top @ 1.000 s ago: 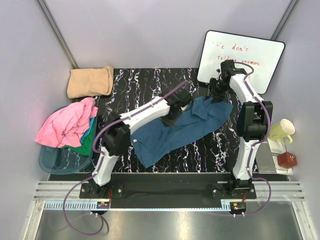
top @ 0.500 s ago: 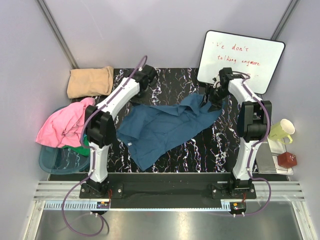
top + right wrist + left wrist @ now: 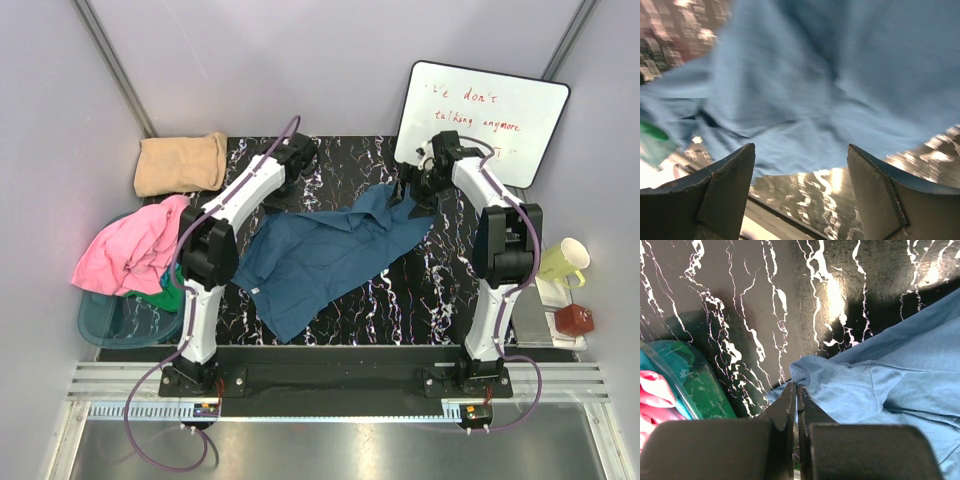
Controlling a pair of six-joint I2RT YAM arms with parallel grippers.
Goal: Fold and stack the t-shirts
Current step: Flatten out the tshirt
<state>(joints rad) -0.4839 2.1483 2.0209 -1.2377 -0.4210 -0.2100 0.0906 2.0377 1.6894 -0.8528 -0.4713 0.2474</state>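
My left gripper clenched on a corner of the dark teal-blue t-shirt, shirt rumpled on the black marbled table (between my arms), my right gripper spread wide just over its far edge

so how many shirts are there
5: a blue shirt spread mid-table, a folded tan shirt at the far left corner, a pink shirt over a turquoise and a green shirt in the left bin. More may be hidden underneath.

Lab test cell: grey partition walls, aluminium rail, handwritten whiteboard.
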